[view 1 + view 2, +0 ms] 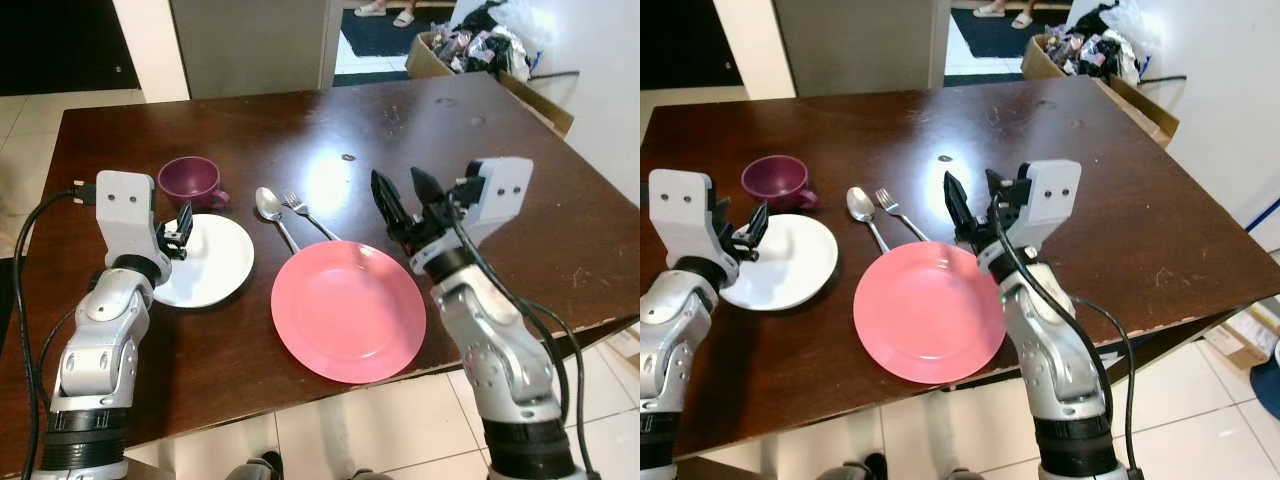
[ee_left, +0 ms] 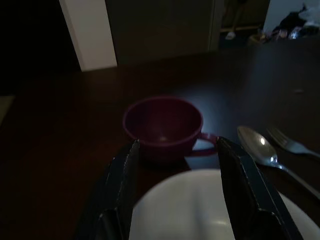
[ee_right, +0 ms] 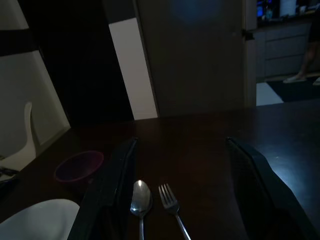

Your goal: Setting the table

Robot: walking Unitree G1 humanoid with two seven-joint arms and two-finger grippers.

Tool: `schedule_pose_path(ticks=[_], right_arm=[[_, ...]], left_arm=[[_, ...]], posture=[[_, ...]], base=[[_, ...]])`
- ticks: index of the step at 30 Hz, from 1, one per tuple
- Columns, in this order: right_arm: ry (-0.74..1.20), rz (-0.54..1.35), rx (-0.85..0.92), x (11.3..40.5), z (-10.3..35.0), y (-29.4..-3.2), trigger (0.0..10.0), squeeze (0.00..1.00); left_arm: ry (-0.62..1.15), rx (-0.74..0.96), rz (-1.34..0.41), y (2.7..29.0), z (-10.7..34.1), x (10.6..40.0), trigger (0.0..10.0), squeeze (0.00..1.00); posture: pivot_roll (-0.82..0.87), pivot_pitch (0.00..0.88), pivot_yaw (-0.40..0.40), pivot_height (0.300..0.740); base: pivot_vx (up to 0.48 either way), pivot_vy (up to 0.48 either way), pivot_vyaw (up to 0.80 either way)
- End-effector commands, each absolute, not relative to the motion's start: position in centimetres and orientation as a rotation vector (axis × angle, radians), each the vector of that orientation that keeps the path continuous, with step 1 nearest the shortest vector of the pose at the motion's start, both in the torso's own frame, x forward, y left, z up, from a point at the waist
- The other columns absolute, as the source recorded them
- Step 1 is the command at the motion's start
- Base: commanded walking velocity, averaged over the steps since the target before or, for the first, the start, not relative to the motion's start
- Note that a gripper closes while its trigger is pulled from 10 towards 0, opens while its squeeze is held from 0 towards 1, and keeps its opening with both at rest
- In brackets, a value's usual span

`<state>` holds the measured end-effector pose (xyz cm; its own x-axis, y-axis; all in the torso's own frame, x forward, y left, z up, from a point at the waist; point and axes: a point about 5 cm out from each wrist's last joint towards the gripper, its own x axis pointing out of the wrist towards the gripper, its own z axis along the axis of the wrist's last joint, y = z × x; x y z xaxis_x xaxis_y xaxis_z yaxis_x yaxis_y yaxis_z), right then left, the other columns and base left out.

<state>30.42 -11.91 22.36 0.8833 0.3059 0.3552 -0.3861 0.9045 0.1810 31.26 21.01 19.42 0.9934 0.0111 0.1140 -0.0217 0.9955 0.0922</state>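
Note:
A large pink plate [image 1: 348, 310] lies near the front edge of the dark wooden table [image 1: 500, 180]. To its left sits a smaller white plate [image 1: 215, 262], and a purple cup [image 1: 190, 180] stands just behind that. A spoon [image 1: 268, 205] and a fork [image 1: 300, 209] lie side by side behind the pink plate. My left gripper [image 1: 183, 224] hovers open over the white plate's left rim, pointing at the cup [image 2: 162, 125]. My right gripper [image 1: 398, 182] is open and holds nothing. It sits above the pink plate's far right rim, facing the spoon [image 3: 141, 197] and fork [image 3: 170, 196].
A cardboard box [image 1: 470, 50] full of clutter stands on the floor beyond the table's far right corner. A doorway with a dark mat lies behind, where a person's sandalled feet [image 1: 386, 12] show. Bare tabletop stretches to the right of and behind the plates.

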Motion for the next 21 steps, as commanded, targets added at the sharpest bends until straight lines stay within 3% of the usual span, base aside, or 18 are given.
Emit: schedule_pose_path(ticks=[1,10,21], right_arm=[[-0.322,0.337,0.249,30.6,21.9,-12.5,10.0,0.0],[-0.352,0.263,0.249,29.9,21.9,-14.3,10.0,0.0],[-0.344,0.268,0.269,29.6,21.6,-13.8,10.0,0.0]], left_arm=[[-0.128,0.102,-0.012,20.8,19.9,31.2,10.0,0.0],[-0.17,0.096,0.029,20.0,21.0,30.8,10.0,0.0],[-0.143,0.085,-0.025,18.2,20.1,30.8,10.0,0.0]], posture=[[-0.05,0.012,0.002,0.74],[-0.06,0.031,0.033,0.74],[-0.08,0.049,0.05,0.74]], base=[[0.0,0.0,0.0],[0.0,0.0,0.0],[0.0,0.0,0.0]])
